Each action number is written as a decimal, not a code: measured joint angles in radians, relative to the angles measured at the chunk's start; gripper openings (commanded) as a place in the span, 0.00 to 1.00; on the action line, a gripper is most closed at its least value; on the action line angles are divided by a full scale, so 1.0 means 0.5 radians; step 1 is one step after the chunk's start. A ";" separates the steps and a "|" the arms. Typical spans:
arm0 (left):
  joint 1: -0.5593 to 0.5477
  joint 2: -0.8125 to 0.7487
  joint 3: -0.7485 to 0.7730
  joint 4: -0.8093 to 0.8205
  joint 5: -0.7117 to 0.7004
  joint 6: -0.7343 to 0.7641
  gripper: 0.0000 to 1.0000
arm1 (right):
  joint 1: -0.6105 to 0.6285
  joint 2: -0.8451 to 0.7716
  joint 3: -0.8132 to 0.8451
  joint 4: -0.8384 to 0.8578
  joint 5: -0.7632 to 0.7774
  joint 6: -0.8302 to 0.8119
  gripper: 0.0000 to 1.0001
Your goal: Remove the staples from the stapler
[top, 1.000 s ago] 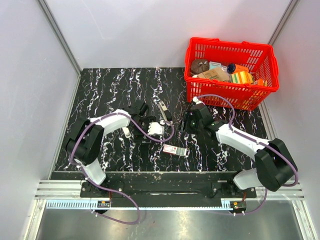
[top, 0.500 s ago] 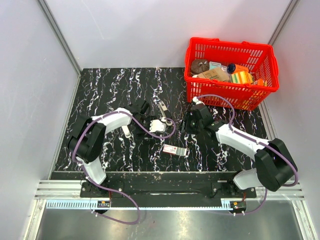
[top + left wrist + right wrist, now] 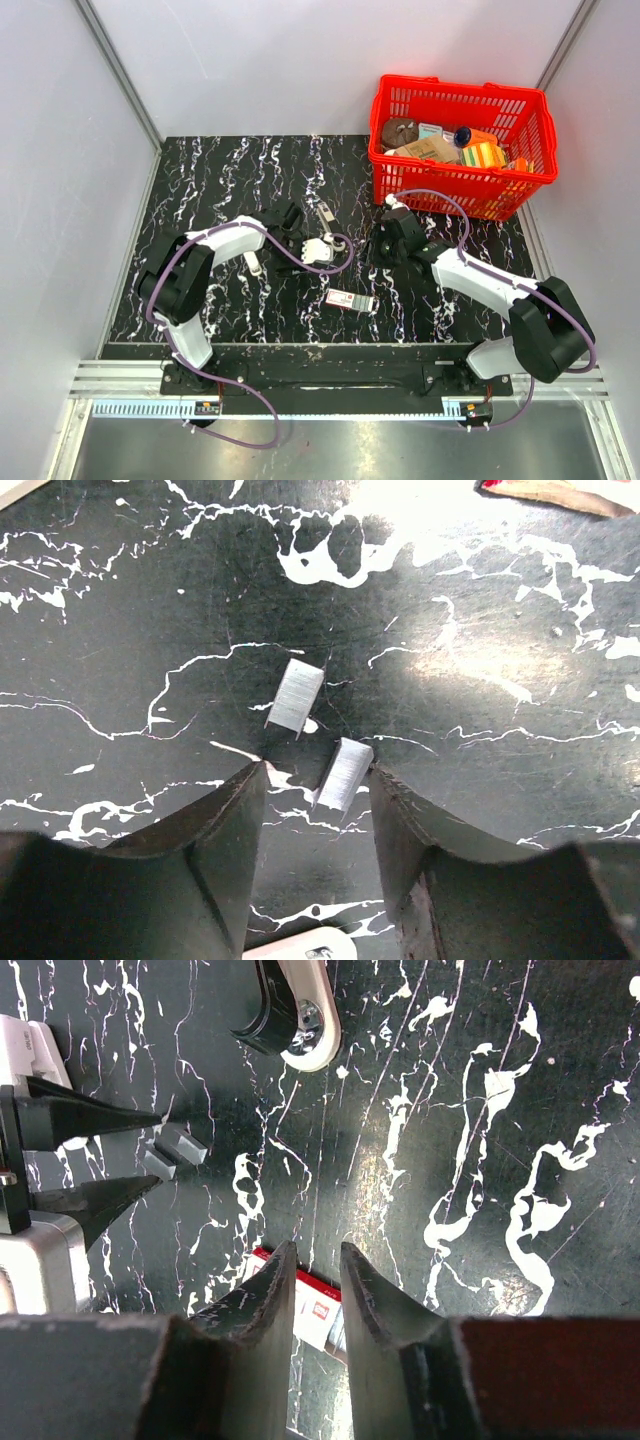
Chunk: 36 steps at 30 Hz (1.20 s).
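Observation:
The stapler (image 3: 326, 218) lies on the black marbled table just beyond my left gripper (image 3: 322, 247); its dark and pale end (image 3: 293, 1015) shows at the top of the right wrist view. Two short silvery staple strips lie loose on the table, one farther off (image 3: 298, 695) and one nearer (image 3: 343, 773). My left gripper (image 3: 315, 772) is open around the nearer strip, whose right edge touches the right finger (image 3: 400, 810), with a gap on the left. My right gripper (image 3: 317, 1250) hovers to the right, open by a narrow gap and holding nothing.
A small red-and-white box (image 3: 350, 300) lies near the front, also below the right fingers (image 3: 320, 1310). A slim white bar (image 3: 253, 263) lies partly under the left forearm. A red basket (image 3: 450, 172) full of items stands at the back right.
The left jaws have narrowed around the nearer staple strip and the gripper has edged slightly right. The right jaws have narrowed too.

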 measured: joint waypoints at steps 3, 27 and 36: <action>-0.014 0.004 0.001 -0.001 -0.002 -0.026 0.45 | 0.000 0.000 -0.002 0.000 -0.001 0.001 0.28; -0.034 0.031 0.040 -0.011 -0.029 -0.220 0.00 | 0.000 0.000 -0.013 0.001 -0.004 0.001 0.20; 0.011 -0.011 0.357 -0.214 0.041 -0.431 0.00 | 0.000 -0.024 -0.013 -0.001 -0.011 -0.001 0.27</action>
